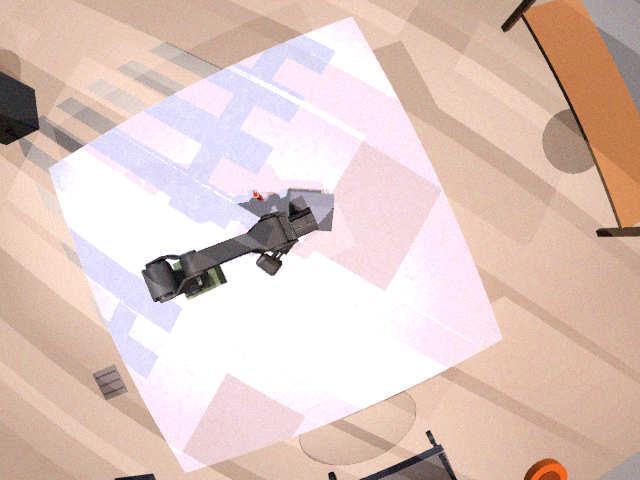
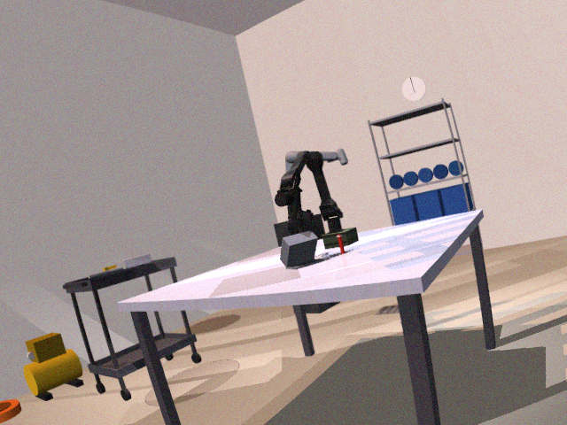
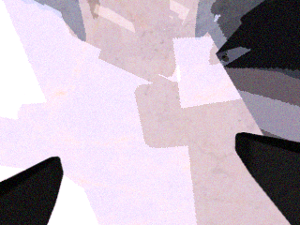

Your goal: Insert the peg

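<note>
Right of the grey block, peg standing up on the table, pincer wide open

Red peg is upright on the white table, just right of the grey block in the exterior view, so not in the hole; can't see inside that from here. Black gripper has its fingers spread way apart, nothing between them, out behind the block. Farther left, a dark cart carries a pale box; far right, a shelf rack has blue bins.
</note>
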Controlling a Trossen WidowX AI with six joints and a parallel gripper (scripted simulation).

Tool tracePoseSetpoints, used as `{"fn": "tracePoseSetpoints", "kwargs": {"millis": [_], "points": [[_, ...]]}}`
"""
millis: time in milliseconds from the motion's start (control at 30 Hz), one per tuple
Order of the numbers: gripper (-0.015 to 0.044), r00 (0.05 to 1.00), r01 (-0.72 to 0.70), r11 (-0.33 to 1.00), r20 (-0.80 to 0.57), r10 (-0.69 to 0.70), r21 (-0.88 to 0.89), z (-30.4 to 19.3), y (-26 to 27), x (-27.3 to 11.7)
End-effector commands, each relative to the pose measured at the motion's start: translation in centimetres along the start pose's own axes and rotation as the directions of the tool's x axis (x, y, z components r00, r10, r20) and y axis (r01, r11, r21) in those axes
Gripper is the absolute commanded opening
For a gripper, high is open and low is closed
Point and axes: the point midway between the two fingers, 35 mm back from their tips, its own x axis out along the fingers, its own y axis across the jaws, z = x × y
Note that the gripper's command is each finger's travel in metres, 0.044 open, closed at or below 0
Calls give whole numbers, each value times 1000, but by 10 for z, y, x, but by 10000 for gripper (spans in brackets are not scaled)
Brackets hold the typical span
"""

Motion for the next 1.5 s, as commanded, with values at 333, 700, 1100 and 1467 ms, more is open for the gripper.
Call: {"fn": "tracePoseSetpoints", "kwargs": {"millis": [333, 700, 1100, 1467], "points": [[440, 997, 75, 952, 54, -62, -295, 53, -34, -17], [440, 990, 133, 853, 105, -93, -504, 99, -51, -30], [440, 980, 194, 692, 165, -110, -695, 152, -62, -44], [440, 977, 212, 633, 184, -111, -744, 169, -63, -47]]}}
